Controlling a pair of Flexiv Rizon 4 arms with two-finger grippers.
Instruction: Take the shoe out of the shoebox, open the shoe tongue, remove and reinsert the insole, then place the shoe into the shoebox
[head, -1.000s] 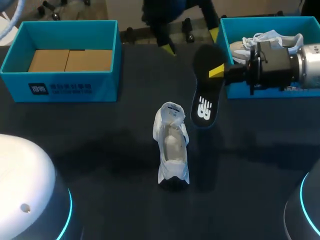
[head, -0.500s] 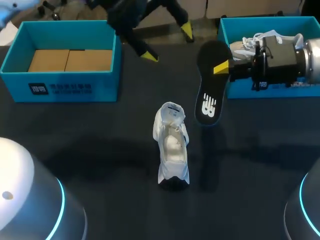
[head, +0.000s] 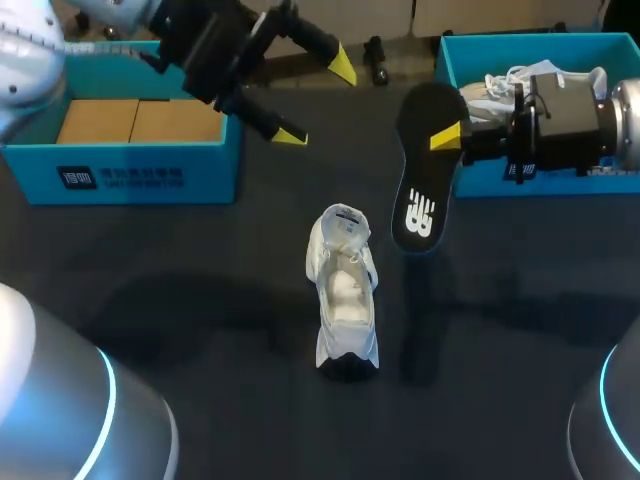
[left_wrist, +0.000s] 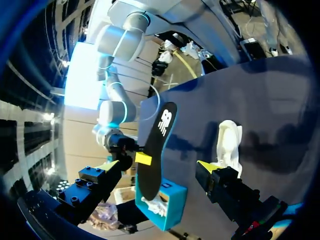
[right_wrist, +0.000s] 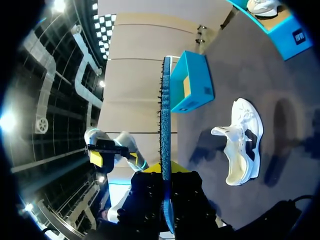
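Black insole (head: 420, 170) is out of the shoe and hanging in the air. The right gripper (head: 447, 137) has it pinched near its upper end, clamped from both sides. The right wrist view shows it edge-on between the fingers.

The white shoe (head: 345, 290) sits mid-way across the dark table (head: 200, 300), and its tongue looks pulled open. From the shoe, the insole is at roughly 1 o'clock, printed end pointing down, well clear of the shoe's mouth.

The left gripper (head: 316, 102) hovers at about 11 o'clock, fingers spread wide with nothing between them. It's near the blue shoebox (head: 140, 175), which is at 10 o'clock. A second shoebox (head: 480, 175) at 2 o'clock holds another shoe (head: 490, 92).

So the remove part looks done and reinserting is up next. My guess is the insole has to be lined up over the opening and slid in. The left gripper probably needs to go to the insole first, up in the air beside the right gripper.
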